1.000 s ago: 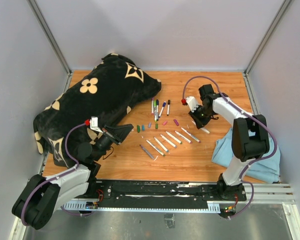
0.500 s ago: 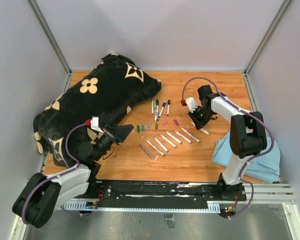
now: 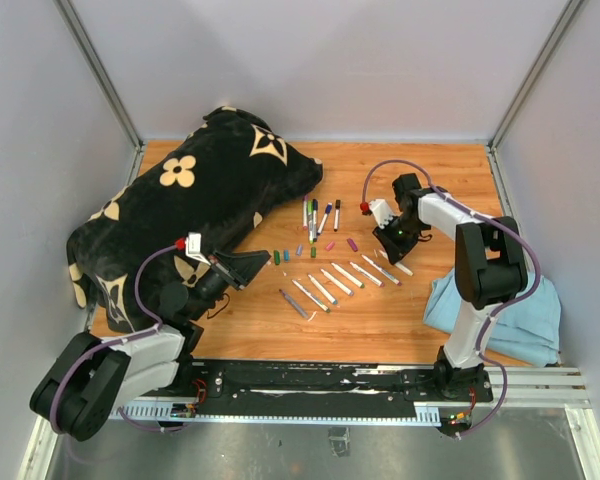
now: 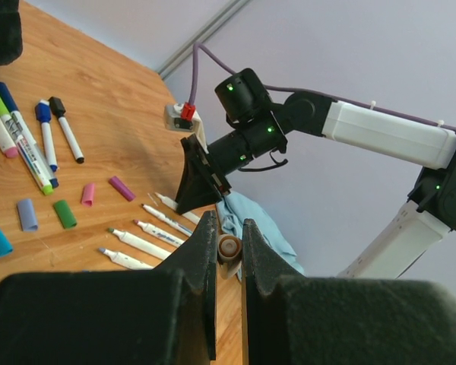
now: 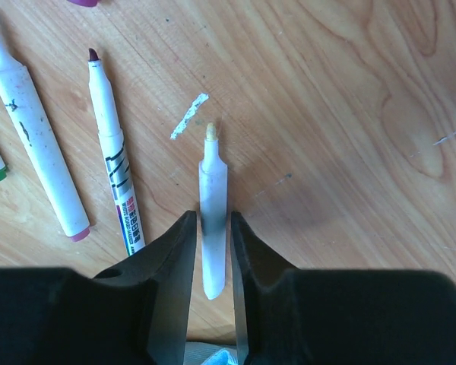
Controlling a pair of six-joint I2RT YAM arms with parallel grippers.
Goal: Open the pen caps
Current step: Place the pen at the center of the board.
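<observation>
White-and-black arms (image 3: 445, 212), purple cables (image 3: 400, 158), red connectors (image 3: 365, 204), black claws (image 4: 228, 236)

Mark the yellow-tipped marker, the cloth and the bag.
yellow-tipped marker (image 5: 213, 204), right wrist view, white barrel.
cloth (image 3: 528, 322), top view, bare right part.
bag (image 3: 220, 192), top view, black upper face.
</observation>
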